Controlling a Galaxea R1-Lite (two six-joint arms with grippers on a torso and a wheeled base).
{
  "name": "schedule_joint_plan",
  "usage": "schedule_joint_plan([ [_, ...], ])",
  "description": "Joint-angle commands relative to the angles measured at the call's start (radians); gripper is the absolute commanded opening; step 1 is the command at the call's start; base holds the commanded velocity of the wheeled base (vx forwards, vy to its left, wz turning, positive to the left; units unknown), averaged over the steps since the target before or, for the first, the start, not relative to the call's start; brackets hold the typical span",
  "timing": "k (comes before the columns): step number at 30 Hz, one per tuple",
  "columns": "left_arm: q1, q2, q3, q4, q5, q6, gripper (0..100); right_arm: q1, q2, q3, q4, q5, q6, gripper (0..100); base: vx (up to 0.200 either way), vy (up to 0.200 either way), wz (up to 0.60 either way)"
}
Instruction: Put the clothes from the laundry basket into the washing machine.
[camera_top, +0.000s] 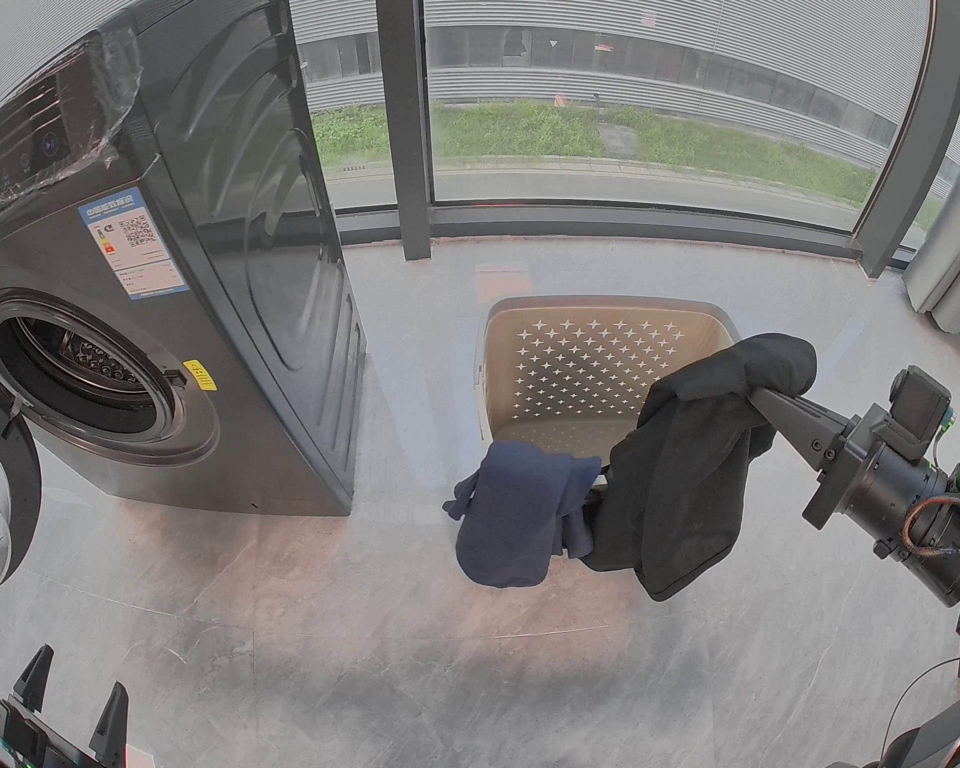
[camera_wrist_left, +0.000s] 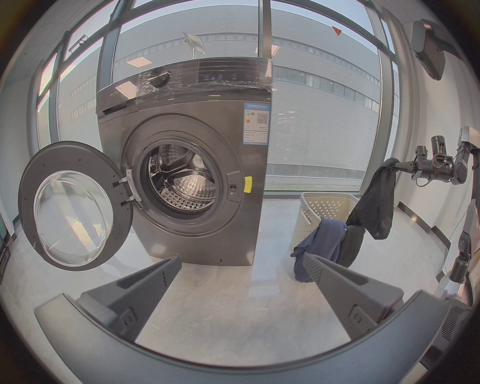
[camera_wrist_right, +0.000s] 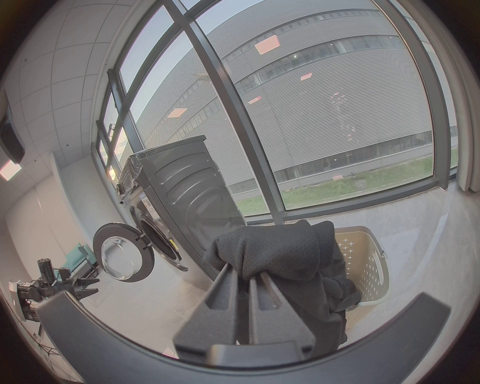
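My right gripper is shut on a black garment, which hangs from it above the near right corner of the beige laundry basket. The same black garment drapes over the shut fingers. A dark blue garment hangs over the basket's near rim toward the floor. The grey washing machine stands at the left with its round door swung open and the drum showing. My left gripper is open and holds nothing, low at the near left, well away from the basket.
A large window with a dark frame post runs along the far side. Bare pale floor lies between the machine and the basket. A curtain edge hangs at the far right.
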Motion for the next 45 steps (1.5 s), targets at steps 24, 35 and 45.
schedule_joint_plan([
  [24,0.000,-0.013,0.016,0.000,-0.001,-0.001,100,0.034,-0.003,0.004,-0.003,0.007,0.002,0,0.000,0.200,0.00],
  [35,0.000,-0.013,0.016,0.000,0.000,0.001,100,0.034,-0.003,0.004,-0.003,0.005,0.003,0,-0.018,0.073,0.00],
  [45,0.000,-0.013,0.016,0.000,0.000,0.001,100,0.032,0.000,0.005,-0.003,0.003,0.003,0,-0.200,0.000,0.00],
])
